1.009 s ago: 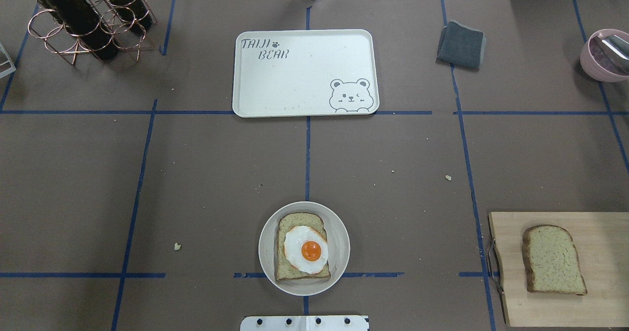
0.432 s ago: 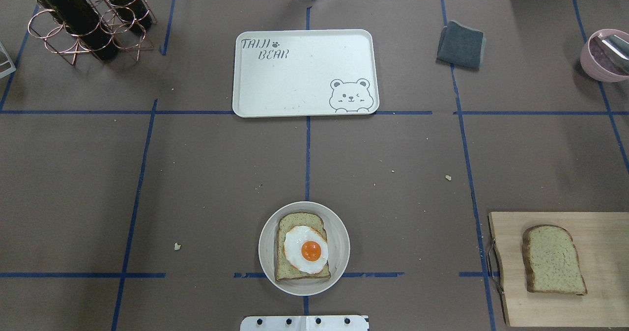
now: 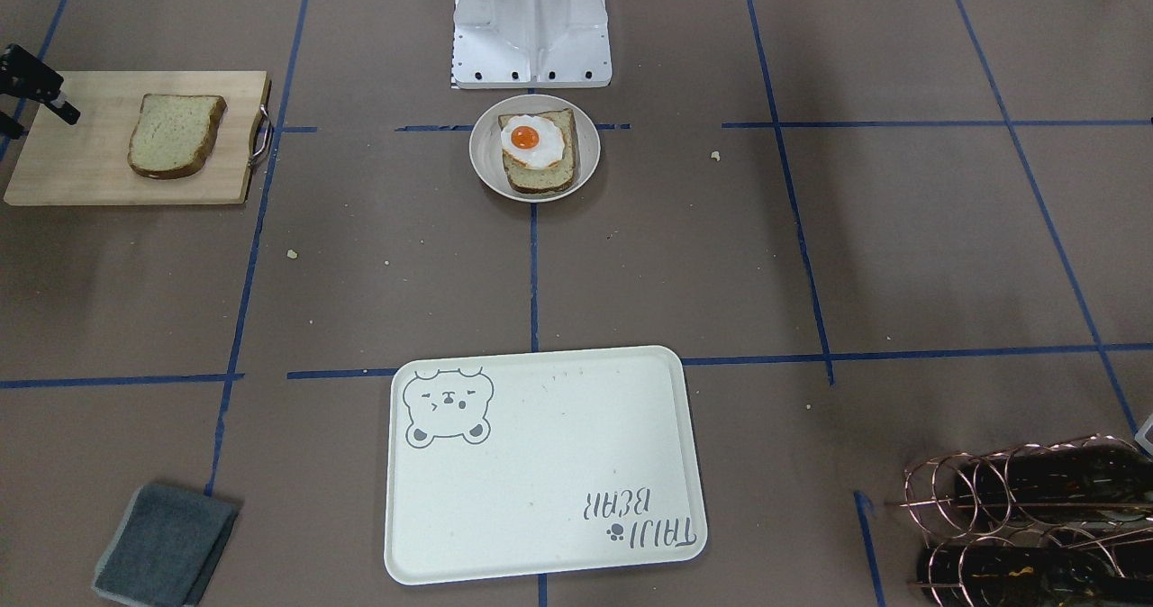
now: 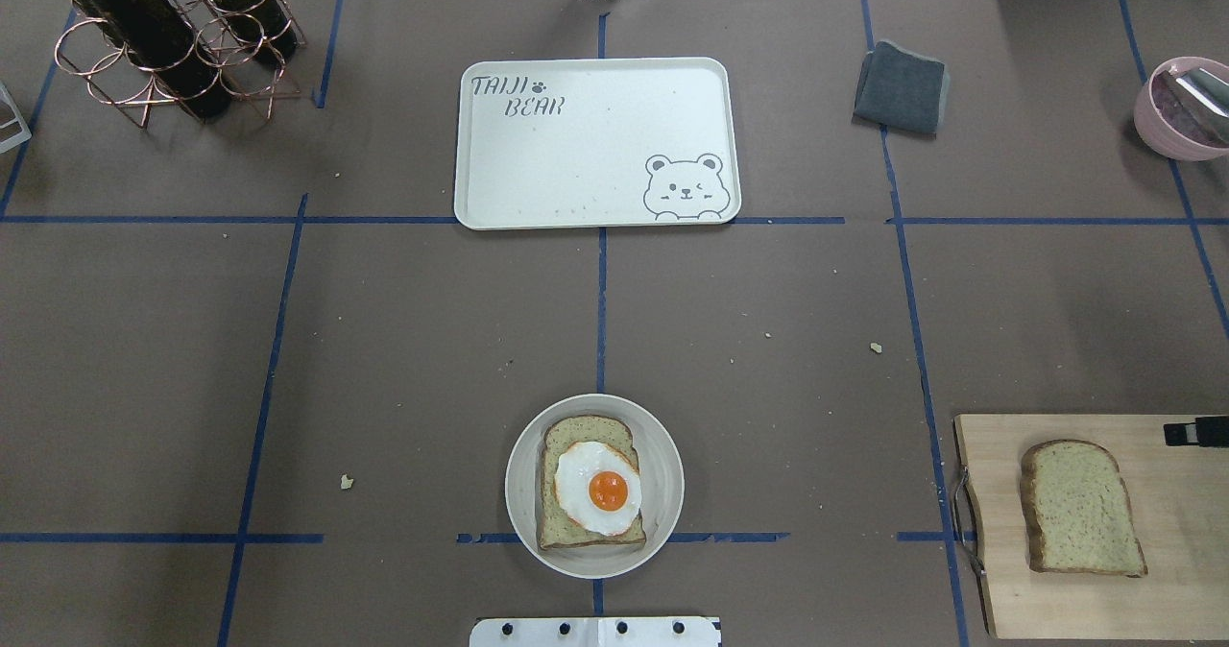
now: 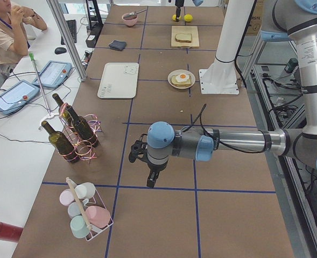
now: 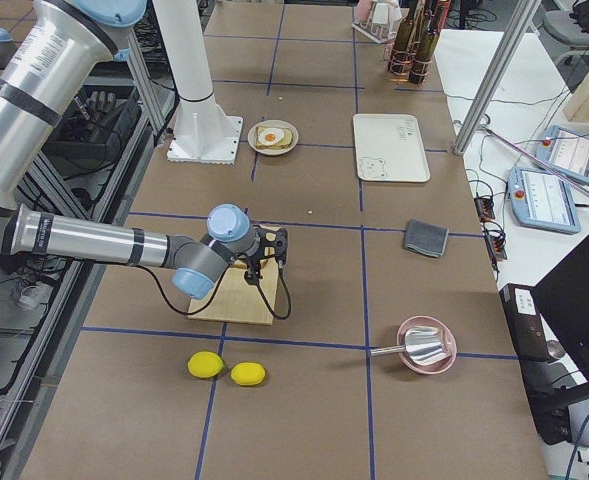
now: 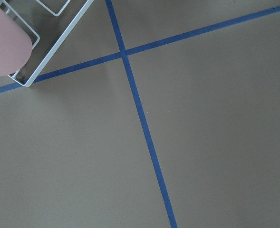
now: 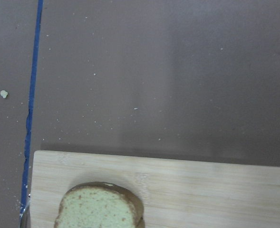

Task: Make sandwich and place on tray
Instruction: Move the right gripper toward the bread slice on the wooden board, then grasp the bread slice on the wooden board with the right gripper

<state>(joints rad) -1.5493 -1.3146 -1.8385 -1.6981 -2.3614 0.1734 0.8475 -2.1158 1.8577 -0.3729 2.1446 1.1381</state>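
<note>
One bread slice point(image 4: 576, 433) lies on a small round plate point(image 4: 667, 479) near the robot base, with a fried egg point(image 4: 597, 489) on top. The second slice point(image 4: 1080, 508) lies on a wooden cutting board point(image 4: 1181, 589) at the right; it also shows in the right wrist view point(image 8: 99, 209). The cream bear tray point(image 4: 595, 138) sits empty at the far centre. My right gripper point(image 3: 36, 121) hangs over the board's outer far corner, beside the slice, jaws apart and empty. My left gripper point(image 5: 152, 181) hangs over bare table far to the left, jaws apart and empty.
A copper rack of wine bottles point(image 4: 163, 42) stands far left. A grey cloth point(image 4: 901, 87) and a pink bowl with a metal scoop point(image 4: 1186, 109) are far right. Two lemons point(image 6: 224, 368) lie beyond the board. A mug rack point(image 5: 85, 215) is near the left arm.
The right gripper's tip has come into the overhead view at the right edge, over the cutting board's far side. Bread, egg, plate and tray have not moved.
</note>
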